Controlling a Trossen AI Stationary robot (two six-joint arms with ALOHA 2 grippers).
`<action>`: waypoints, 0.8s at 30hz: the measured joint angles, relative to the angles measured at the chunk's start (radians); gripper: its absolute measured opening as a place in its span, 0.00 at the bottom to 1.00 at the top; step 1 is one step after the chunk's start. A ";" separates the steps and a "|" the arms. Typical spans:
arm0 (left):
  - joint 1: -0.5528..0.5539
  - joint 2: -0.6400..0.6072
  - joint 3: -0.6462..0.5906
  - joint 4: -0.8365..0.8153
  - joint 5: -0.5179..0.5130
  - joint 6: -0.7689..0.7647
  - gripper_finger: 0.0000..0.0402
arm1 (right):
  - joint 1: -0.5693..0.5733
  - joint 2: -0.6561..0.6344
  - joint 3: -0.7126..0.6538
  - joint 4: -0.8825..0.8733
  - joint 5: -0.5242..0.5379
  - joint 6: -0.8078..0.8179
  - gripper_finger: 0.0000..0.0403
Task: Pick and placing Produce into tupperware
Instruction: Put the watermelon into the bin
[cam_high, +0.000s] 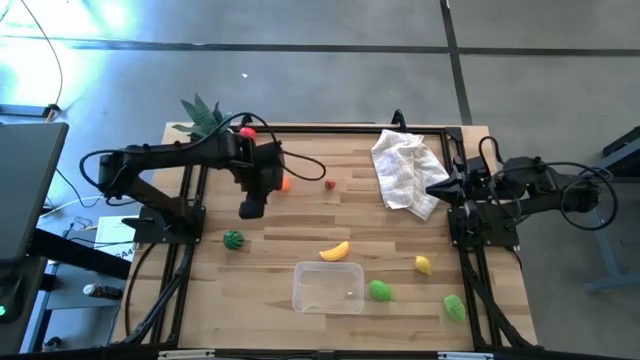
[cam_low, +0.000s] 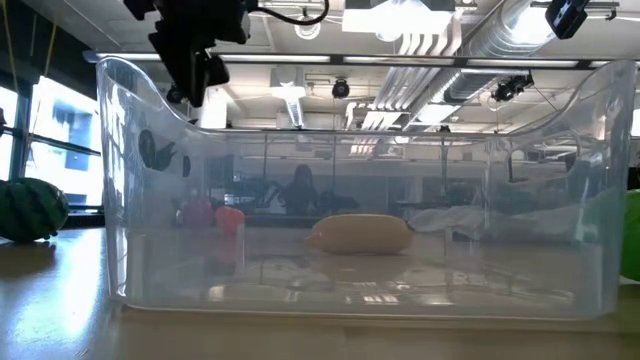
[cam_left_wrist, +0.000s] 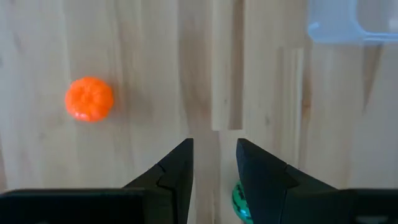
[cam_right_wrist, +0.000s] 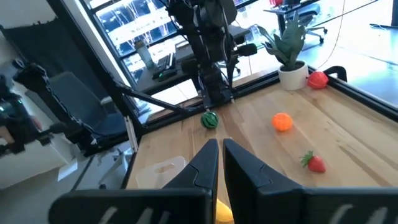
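The clear tupperware (cam_high: 328, 286) stands near the table's near edge and holds nothing; it fills the low view (cam_low: 360, 180). Around it lie a yellow banana (cam_high: 335, 251), a lemon (cam_high: 423, 264), two green pieces (cam_high: 379, 290) (cam_high: 454, 306) and a dark green melon (cam_high: 233, 239). An orange (cam_high: 285, 183) and a strawberry (cam_high: 330, 184) lie farther back. My left gripper (cam_high: 252, 207) hangs open above bare wood between the orange (cam_left_wrist: 89, 98) and the melon (cam_left_wrist: 239, 202). My right gripper (cam_high: 435, 188) waits shut at the table's right, beside the cloth.
A crumpled white checked cloth (cam_high: 405, 170) lies at the far right. A spiky green plant in a white pot (cam_high: 205, 112) and a red fruit (cam_high: 248, 131) sit at the far left corner. A black frame (cam_high: 330, 128) edges the table. Bare wood shows in the middle.
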 joint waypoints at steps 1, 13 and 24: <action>-0.008 -0.007 0.000 0.001 0.004 0.008 0.28 | 0.000 0.000 0.000 -0.009 0.000 -0.005 0.04; -0.303 -0.333 0.000 0.058 -0.342 -0.129 0.28 | 0.001 0.000 0.001 -0.140 -0.090 -0.304 0.04; -0.512 -0.504 -0.081 0.079 -0.426 -0.331 0.28 | 0.001 0.000 0.001 -0.267 -0.135 -0.496 0.04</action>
